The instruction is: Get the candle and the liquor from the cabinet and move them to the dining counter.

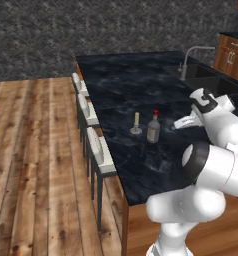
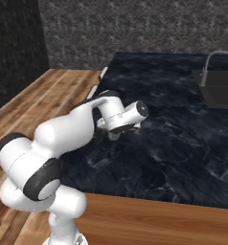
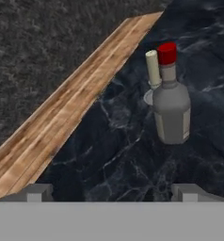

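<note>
1. Left base view: the candle and the liquor are both standing upright on the dining counter, on its black white-veined marble top, close to the edge where the white stools are lining up. The candle is sitting just beside the bottle, on the side toward the stools and a touch farther back; the two are close, and whether they are touching is hard to tell here. The white arm is rising from the lower right and bending over the counter, with the gripper pointing toward the bottle and stopping short of it, holding nothing. A sink with a grey faucet is lying farther along the countertop, and wooden drawer cabinets are showing at the upper right. A plank floor is running alongside the stools.

2. Right base view: the arm is reaching from the lower left across the counter, and its own wrist is hiding the fingers and the two items. The faucet and the sink basin are sitting at the right edge.

3. Hand view: the two light grey fingertips are standing wide apart at the bottom corners, with nothing between them. The red-capped grey bottle is standing ahead on the marble, clear of the fingers, and the cream candle in its silvery holder is standing right behind it, partly covered by it.
</note>
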You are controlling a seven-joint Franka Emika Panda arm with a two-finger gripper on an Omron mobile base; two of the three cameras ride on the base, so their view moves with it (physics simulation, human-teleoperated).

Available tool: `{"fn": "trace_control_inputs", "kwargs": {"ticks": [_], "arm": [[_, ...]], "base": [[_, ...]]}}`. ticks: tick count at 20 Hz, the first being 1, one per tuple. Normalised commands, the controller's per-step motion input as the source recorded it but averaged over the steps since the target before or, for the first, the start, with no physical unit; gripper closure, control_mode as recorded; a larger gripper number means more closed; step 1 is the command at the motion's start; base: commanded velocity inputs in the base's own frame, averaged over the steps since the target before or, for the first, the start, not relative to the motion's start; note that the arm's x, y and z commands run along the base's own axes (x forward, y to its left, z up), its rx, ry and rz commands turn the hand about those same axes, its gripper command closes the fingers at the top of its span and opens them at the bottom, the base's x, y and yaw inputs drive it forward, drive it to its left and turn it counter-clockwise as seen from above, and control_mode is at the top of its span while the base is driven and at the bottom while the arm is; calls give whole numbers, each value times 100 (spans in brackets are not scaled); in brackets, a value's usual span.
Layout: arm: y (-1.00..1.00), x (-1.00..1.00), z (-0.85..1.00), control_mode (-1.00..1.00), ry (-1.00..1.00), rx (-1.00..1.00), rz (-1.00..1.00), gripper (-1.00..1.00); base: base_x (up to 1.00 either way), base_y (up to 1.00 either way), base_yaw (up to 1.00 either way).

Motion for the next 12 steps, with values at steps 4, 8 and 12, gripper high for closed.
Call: {"fn": "trace_control_inputs", "kwargs": {"ticks": [4,8,12], "arm": [[10,-58,33,-100,21,0,-8,-100],[22,-65,26,-100,5,-2,-5,-100],[37,-56,16,-100,0,-12,-8,-100]], "base": [[0,0,0],[0,0,0],[0,0,0]]}}
